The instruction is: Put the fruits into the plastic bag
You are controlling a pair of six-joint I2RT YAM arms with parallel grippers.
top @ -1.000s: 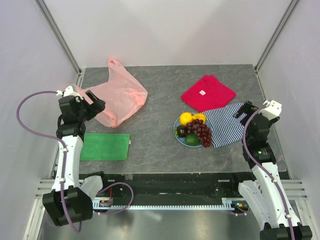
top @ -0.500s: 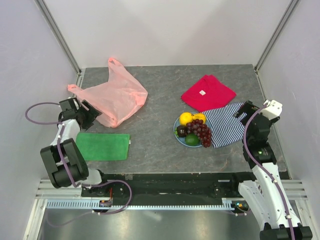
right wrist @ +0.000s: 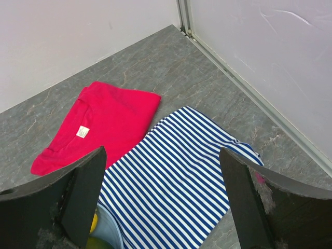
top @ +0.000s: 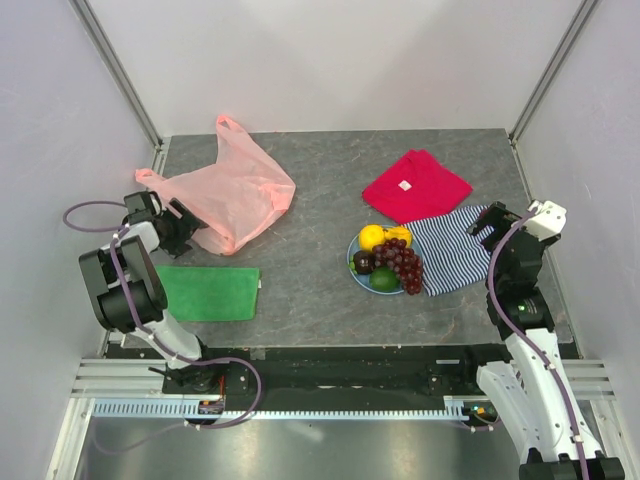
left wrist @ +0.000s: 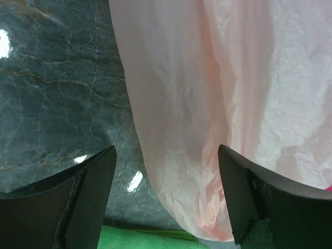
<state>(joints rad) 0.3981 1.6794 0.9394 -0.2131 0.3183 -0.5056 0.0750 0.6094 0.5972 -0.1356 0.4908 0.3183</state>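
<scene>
The pink plastic bag (top: 238, 195) lies flat at the back left of the table. My left gripper (top: 186, 228) is low at the bag's near-left edge, jaws open. In the left wrist view the bag's crinkled lower edge (left wrist: 218, 104) runs between the spread fingers of the left gripper (left wrist: 166, 199), which do not close on it. The fruits sit on a light blue plate (top: 352, 268): dark red grapes (top: 402, 262), a yellow-orange citrus (top: 372, 237), a dark round fruit (top: 363, 262) and a green fruit (top: 384, 279). My right gripper (top: 490, 226) hangs open to the right of the plate, above a striped cloth (right wrist: 176, 176).
A green cloth (top: 210, 293) lies just in front of the bag and shows under the left fingers as the green cloth (left wrist: 140, 239). A red folded cloth (top: 415, 185) lies behind the plate, beside the striped cloth (top: 450, 245). Walls and frame posts close in the table.
The left arm has folded down low towards the table's left edge, with its gripper staying at the bag's near-left edge. The right arm has not moved.
</scene>
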